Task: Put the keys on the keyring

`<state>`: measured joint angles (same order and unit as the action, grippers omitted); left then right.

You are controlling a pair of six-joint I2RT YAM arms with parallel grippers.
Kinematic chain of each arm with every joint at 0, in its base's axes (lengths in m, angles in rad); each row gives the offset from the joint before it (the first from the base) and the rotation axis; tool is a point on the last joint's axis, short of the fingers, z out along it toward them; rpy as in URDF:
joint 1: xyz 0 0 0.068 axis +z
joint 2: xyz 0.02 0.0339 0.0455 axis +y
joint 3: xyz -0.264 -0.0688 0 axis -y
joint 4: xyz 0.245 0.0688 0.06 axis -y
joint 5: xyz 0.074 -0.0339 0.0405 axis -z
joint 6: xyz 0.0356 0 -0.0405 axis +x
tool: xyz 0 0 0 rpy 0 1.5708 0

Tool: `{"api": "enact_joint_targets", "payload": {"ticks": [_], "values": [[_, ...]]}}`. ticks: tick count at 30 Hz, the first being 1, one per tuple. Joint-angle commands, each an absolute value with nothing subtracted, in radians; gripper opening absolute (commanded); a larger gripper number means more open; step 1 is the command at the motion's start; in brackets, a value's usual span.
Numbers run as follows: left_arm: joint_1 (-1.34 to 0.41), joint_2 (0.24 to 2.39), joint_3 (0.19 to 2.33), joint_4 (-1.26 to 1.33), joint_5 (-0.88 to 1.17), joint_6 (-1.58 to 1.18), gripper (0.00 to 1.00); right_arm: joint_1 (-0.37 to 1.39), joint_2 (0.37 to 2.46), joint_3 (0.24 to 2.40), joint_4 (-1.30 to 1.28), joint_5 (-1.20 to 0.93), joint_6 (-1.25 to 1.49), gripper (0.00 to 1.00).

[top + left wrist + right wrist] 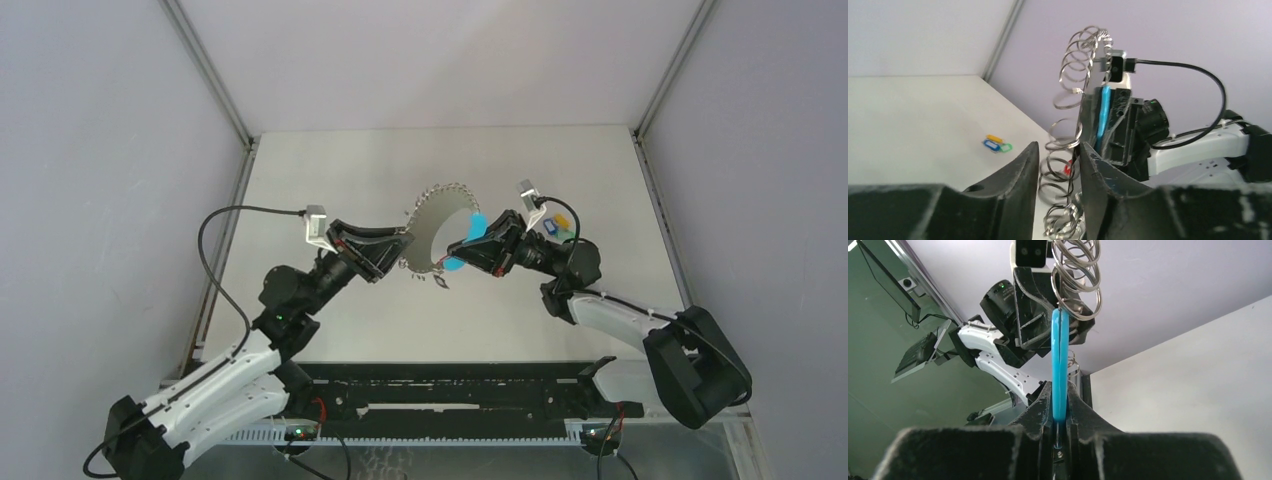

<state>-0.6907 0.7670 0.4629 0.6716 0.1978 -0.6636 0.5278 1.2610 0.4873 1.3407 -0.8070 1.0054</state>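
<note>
Top external view has the keyring (422, 225) lifted above the middle of the tabletop (330, 180), hung between the two arms. The right end effector (1060, 400) is closed tight on the ring's flat cyan piece (1060, 365), which stands on edge between its fingers. The left end effector (1059, 150) is at the opposite side with a narrow gap between its fingers and wire loops showing in that gap; whether it is pinching them or merely flanking them I cannot tell. The keys (997, 145), a yellow, a blue and a green tag, lie in a small cluster on the tabletop toward its right edge, just behind the right wrist and well apart from the ring. They look very light, stiff and smooth, so they would probably skid if nudged; pinching one by its flat body, with its hole end left free, seems the safest hold. The ring's thin metal loops look springy and slippery, which makes the stiff cyan piece the better place to grip.
</note>
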Motion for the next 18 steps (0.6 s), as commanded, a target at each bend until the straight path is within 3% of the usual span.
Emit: {"api": "enact_joint_targets", "payload": {"ticks": [1,3,7,12,18], "values": [[-0.684,0.674,0.431,0.547,0.089,-0.585,0.48,0.524,1.197,0.538,1.437,-0.741,1.019,0.00],[-0.684,0.628,0.423,0.487,0.055,-0.562,0.60,0.519,1.190,0.537,1.437,-0.727,1.027,0.00],[-0.686,0.550,0.406,0.370,0.032,-0.507,0.68,0.509,1.174,0.537,1.436,-0.711,1.035,0.00],[-0.761,0.517,0.367,0.332,0.007,-0.465,0.69,0.506,1.177,0.537,1.422,-0.673,1.033,0.00],[-0.929,0.507,0.333,0.366,-0.161,-0.357,0.64,0.529,1.165,0.522,1.339,-0.591,0.994,0.00]]}}
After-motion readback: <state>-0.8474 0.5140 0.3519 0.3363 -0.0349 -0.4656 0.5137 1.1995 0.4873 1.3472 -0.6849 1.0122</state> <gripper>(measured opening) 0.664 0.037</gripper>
